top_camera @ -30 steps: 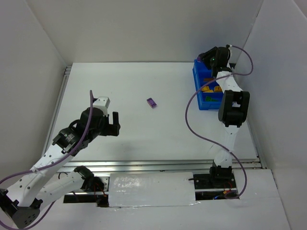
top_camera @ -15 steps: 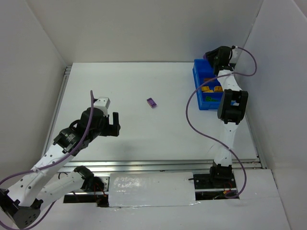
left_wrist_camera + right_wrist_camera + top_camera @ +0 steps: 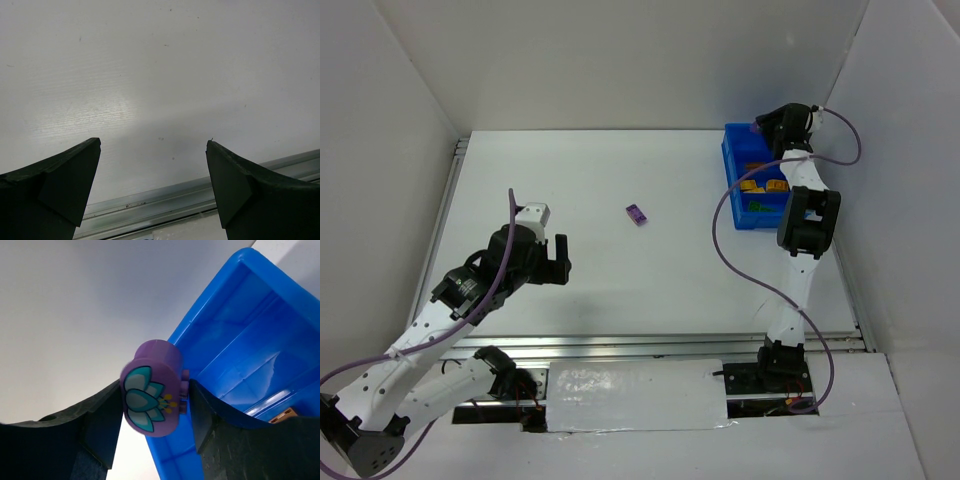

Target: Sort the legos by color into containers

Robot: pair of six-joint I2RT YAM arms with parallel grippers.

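Observation:
My right gripper [image 3: 156,412] is opening around a purple lego [image 3: 154,395] with a teal flower print, held above the far end of the blue tray [image 3: 240,340] that holds the containers. In the top view this gripper [image 3: 763,124] hangs over the tray's [image 3: 731,170] far corner. A second purple lego [image 3: 637,214] lies alone on the white table. Yellow and orange legos [image 3: 756,184] and green ones [image 3: 757,208] lie in the nearer containers. A brown lego [image 3: 283,415] peeks out in one compartment. My left gripper [image 3: 561,258] is open and empty [image 3: 153,150], well above the table's left side.
White walls close in the table on three sides. An aluminium rail [image 3: 165,200] runs along the near edge, just below my left fingers. My right arm's cable [image 3: 720,250] loops over the table beside the tray.
My right gripper has shifted right and down over the tray's far end with the purple lego, and its jaws have eased slightly apart. The left arm has not moved.

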